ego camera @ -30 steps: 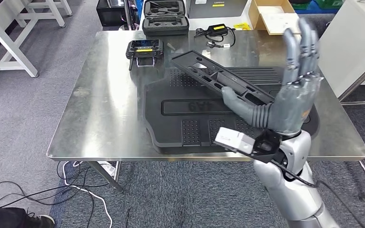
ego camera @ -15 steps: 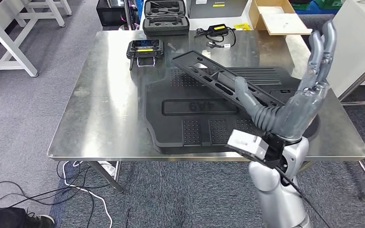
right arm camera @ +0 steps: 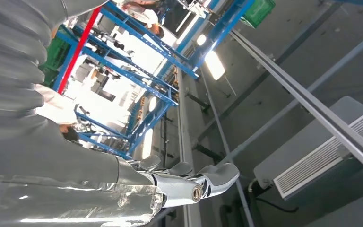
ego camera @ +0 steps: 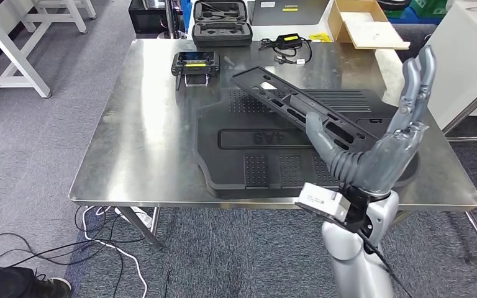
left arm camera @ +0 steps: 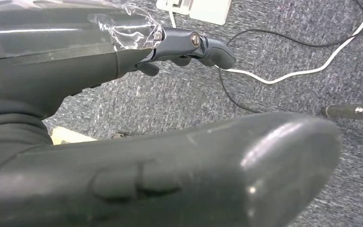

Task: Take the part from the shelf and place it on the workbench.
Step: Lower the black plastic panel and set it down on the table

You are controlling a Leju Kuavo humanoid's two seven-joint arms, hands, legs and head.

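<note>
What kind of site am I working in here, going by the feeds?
Likely a factory or workshop floor. The head view shows a steel workbench carrying a large black moulded part and a long black panel. The right wrist view looks up at blue racking and strip lights under a high ceiling.

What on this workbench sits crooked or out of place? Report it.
The long black slotted part lies diagonally across the large black panel instead of square with it, one end seemingly propped higher. The right hand is raised beside it, fingers spread, holding nothing. Nothing looks spilled or broken on the workbench.
</note>
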